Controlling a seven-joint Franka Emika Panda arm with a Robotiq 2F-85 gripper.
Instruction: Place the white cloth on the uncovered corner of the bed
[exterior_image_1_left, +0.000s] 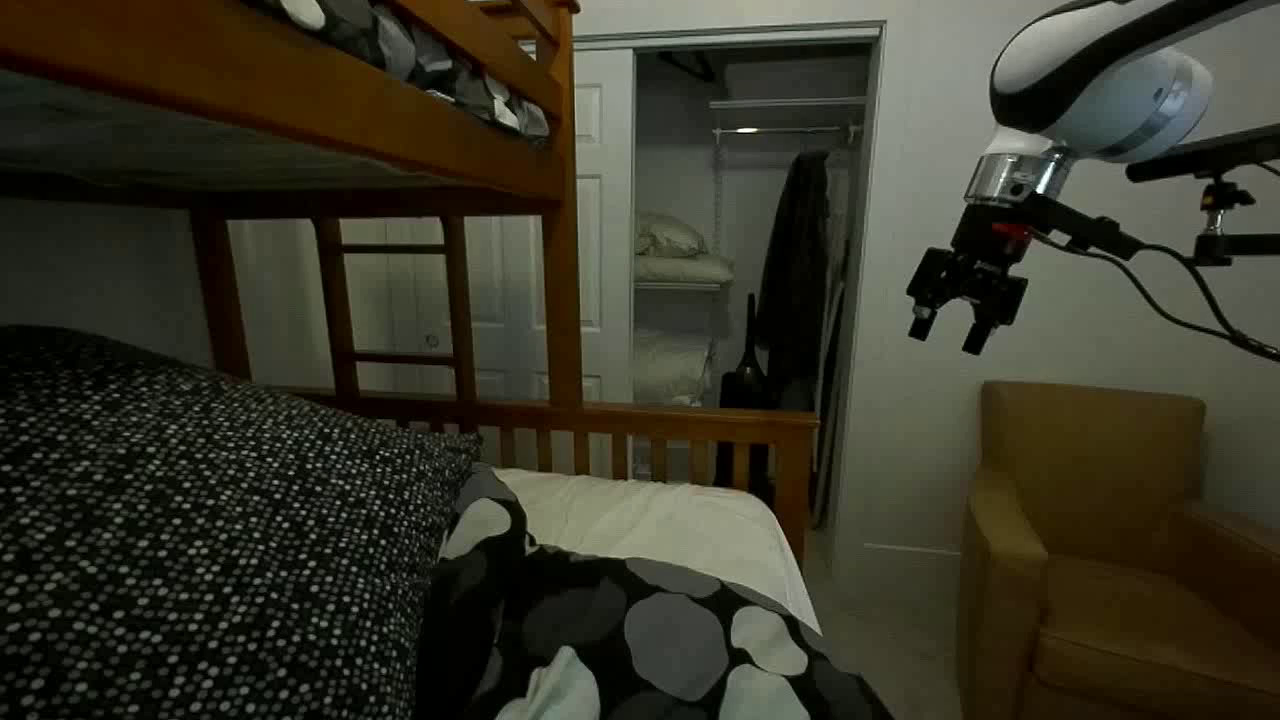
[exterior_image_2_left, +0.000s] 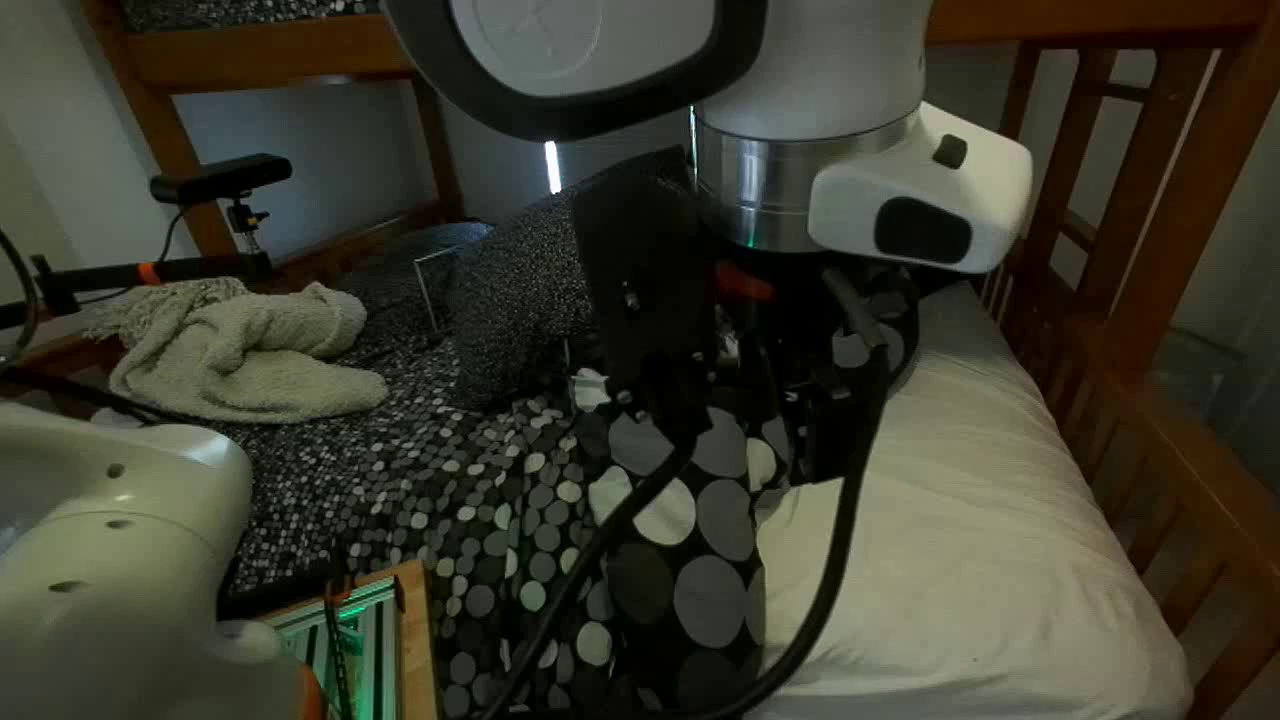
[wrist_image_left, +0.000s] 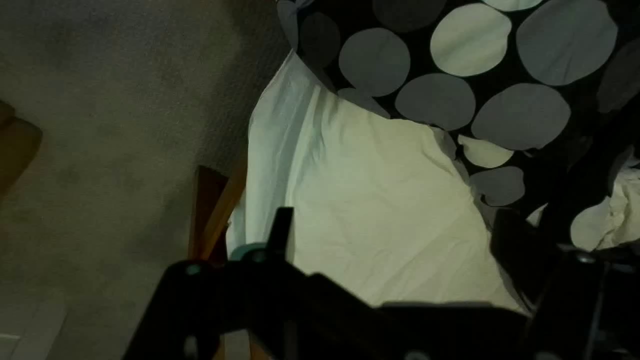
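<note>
Plain white, lightly wrinkled fabric lies flat over the bed's corner; it also shows in an exterior view and the wrist view. I cannot tell whether it is the white cloth or the mattress sheet. The bed is a brown wooden bunk with slatted rails. A cream fleecy throw lies bunched on the speckled bedding. My gripper is open and empty, well above the bed. In the wrist view its fingers stand wide apart with the white fabric behind them.
A dark blanket with large pale circles borders the white fabric. A speckled pillow lies beside it. The upper bunk and ladder overhang the bed. A tan armchair stands nearby. A camera on an arm stands behind.
</note>
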